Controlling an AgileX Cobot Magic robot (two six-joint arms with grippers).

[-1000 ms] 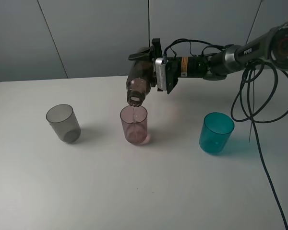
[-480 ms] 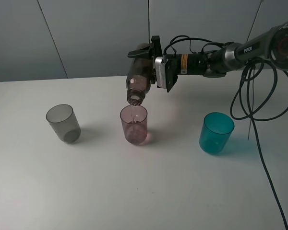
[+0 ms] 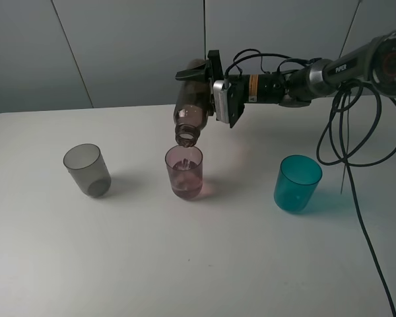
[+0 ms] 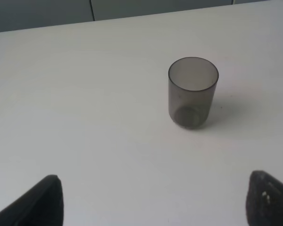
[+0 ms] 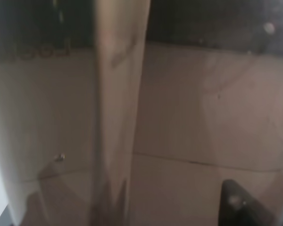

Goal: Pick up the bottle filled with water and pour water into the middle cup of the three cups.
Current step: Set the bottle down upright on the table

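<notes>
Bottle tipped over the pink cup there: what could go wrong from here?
1. The smoky brownish see-through plastic bottle hangs tilted mouth-down above the pale pink translucent plastic cup, not touching it; a small sideways drift could send water onto the white table.
2. The cup stands free; if the bottle's neck dips and knocks its rim, it may tip.
3. The jaws clamp the tilted bottle's smooth body, so it might slip.
</notes>
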